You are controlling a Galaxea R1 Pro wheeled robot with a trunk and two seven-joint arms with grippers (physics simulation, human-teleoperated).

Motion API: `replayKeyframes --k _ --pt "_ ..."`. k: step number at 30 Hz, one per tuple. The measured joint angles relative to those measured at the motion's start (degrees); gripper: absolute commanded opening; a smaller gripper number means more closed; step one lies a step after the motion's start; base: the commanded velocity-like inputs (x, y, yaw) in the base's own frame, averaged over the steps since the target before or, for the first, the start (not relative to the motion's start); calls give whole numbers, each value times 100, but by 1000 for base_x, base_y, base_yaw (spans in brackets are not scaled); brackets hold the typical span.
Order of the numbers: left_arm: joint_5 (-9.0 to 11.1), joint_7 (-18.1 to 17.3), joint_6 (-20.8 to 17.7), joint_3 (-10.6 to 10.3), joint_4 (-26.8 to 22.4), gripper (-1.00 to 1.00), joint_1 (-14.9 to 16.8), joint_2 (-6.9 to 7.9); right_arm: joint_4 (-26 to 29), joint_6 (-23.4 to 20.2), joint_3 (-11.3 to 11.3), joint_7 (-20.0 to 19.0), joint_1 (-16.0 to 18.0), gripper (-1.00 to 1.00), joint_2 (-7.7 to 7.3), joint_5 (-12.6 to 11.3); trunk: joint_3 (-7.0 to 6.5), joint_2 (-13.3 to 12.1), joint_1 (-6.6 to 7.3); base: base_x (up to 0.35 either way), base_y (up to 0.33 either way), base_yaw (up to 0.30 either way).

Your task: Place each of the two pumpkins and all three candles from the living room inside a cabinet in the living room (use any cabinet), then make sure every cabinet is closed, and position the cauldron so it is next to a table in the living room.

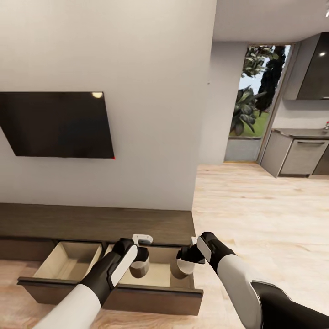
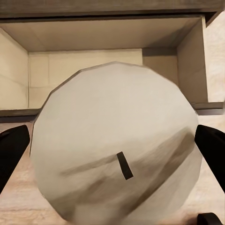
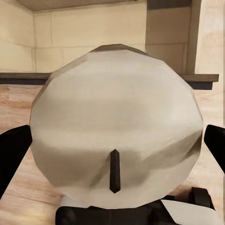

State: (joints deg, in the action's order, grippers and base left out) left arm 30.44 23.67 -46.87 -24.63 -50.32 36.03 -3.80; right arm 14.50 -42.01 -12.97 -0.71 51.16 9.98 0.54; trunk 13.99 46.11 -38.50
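The cabinet [image 1: 91,224] runs low along the wall, dark brown, with two pale-lined drawers pulled out. Over the right drawer [image 1: 157,274] my left gripper [image 1: 140,262] is shut on a pale grey-green candle [image 1: 139,268]. Beside it my right gripper [image 1: 182,265] is shut on a second candle [image 1: 179,270]. In the left wrist view the candle [image 2: 117,154] with its dark wick sits between the black fingers [image 2: 11,150], the drawer's inside [image 2: 93,70] behind it. In the right wrist view the other candle [image 3: 117,126] is held between the fingers [image 3: 14,154]. The pumpkins and the cauldron are out of view.
The left drawer [image 1: 68,260] stands open with nothing seen inside. A black TV [image 1: 57,124] hangs above the cabinet. Wooden floor [image 1: 256,214] stretches right toward grey kitchen cupboards [image 1: 301,155] and a glass door [image 1: 256,100] with plants behind it.
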Motion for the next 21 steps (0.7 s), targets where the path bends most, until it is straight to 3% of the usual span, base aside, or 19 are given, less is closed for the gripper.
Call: replayKeyframes --k 9,21 --pt "0 -2 24 -10 -2 -100 -1 -1 -1 2 -2 -4 -1 -100 0 -7 2 1 0 78 0 -2" --pt "-6 -6 19 -11 1 -100 -2 0 -1 2 -4 -8 0 -100 0 -19 -31 1 0 93 43 -86"
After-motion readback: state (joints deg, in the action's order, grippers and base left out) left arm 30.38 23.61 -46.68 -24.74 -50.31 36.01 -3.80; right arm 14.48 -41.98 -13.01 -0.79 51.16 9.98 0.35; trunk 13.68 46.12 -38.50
